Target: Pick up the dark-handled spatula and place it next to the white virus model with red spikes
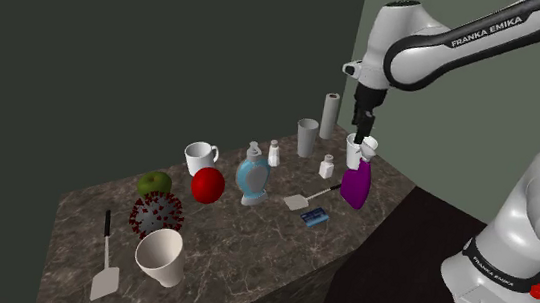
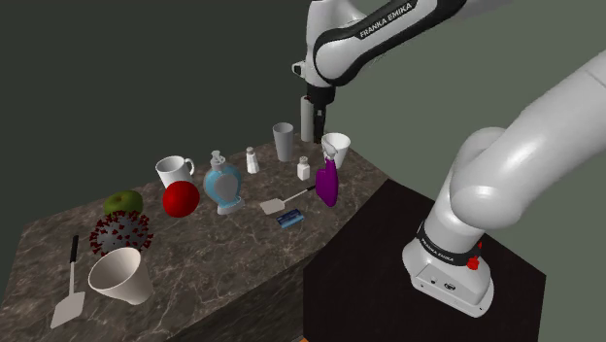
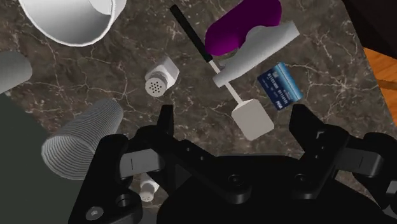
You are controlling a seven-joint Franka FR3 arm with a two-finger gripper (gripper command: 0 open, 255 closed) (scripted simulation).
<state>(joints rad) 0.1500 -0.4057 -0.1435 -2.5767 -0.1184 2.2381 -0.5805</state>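
Spatula (image 1: 301,202) lies flat; handle points at purple bottle (image 1: 355,188); blade beside card (image 1: 313,217).

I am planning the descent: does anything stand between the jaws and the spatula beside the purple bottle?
Partly. The purple bottle stands close beside the spatula, and in the wrist view its white head covers the middle of the shaft. The blade lies bare, in view between the open jaws.

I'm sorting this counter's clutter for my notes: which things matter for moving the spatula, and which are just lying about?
Job: gripper, open; dark-handled spatula beside the purple spray bottle; virus model.
Lying about: second spatula, white cup, mug, green apple, red sphere, blue card, shaker.
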